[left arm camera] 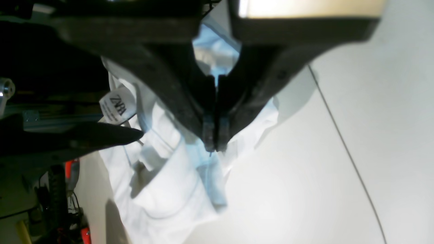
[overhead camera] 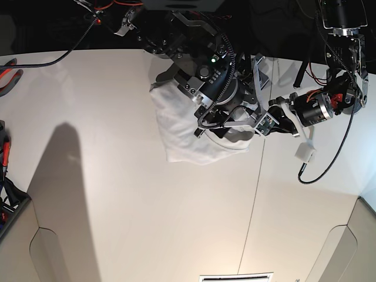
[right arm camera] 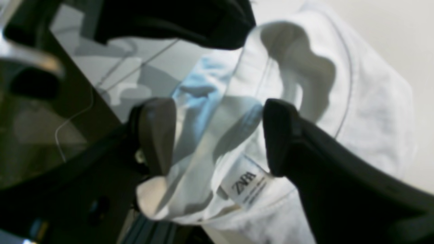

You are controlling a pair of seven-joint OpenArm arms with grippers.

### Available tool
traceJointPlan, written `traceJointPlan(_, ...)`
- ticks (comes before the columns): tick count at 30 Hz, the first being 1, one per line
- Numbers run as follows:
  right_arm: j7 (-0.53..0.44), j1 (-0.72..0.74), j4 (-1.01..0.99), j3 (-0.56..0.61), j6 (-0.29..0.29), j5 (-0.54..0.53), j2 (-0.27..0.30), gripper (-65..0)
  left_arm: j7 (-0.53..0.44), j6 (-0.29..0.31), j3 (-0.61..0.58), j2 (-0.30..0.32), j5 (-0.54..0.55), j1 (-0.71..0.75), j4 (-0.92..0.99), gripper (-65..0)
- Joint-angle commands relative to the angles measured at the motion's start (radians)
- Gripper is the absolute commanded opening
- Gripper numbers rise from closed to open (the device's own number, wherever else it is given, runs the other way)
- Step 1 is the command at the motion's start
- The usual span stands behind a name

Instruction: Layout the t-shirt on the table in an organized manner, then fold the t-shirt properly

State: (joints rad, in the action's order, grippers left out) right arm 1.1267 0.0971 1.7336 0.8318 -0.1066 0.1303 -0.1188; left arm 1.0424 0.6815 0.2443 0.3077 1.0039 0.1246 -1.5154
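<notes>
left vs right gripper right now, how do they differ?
The left gripper is shut, pinching a fold of the t-shirt; the right gripper is wide open, holding nothing. The left's fingertips meet; the right's straddle the collar by the label. Both are at the bunched shirt.

i can read one brand, "zara", in dark letters on the small white label (right arm camera: pixel 247 184) sewn at the neck of the t-shirt (right arm camera: pixel 373 112); smaller lines beneath it are too blurred.
</notes>
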Motion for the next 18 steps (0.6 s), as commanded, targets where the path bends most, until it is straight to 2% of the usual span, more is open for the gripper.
traceJointPlan(1, -0.034, 0.013, 0.023, 0.002, -0.003, 0.001, -0.014, -25.1, -0.028, 0.017, 0.005, 0.011, 0.024, -0.011, -0.014, -65.0)
traceJointPlan(7, -0.084, 0.014, 0.105, 0.002, 0.003, 0.064, -0.012, -25.1, -0.052, 0.017, 0.011, 0.011, -0.007, -0.029, -0.014, -65.0)
traceJointPlan(14, -0.082, 0.013, 0.163, 0.0, 0.125, 0.239, -0.011, -25.1, -0.055, 0.017, 0.118, 0.011, -0.014, -0.092, -0.014, -65.0)
traceJointPlan(16, -0.071, 0.013, 0.163, -0.01, 0.186, 0.317, -0.012, -25.1, -0.059, 0.017, 0.156, 0.011, -0.007, -0.108, -0.014, -65.0)
traceJointPlan(18, -0.043, 0.013, 0.163, -0.027, 0.273, 0.418, -0.012, -25.1, -0.058, 0.017, 0.183, 0.011, 0.067, -0.117, -0.014, -65.0)
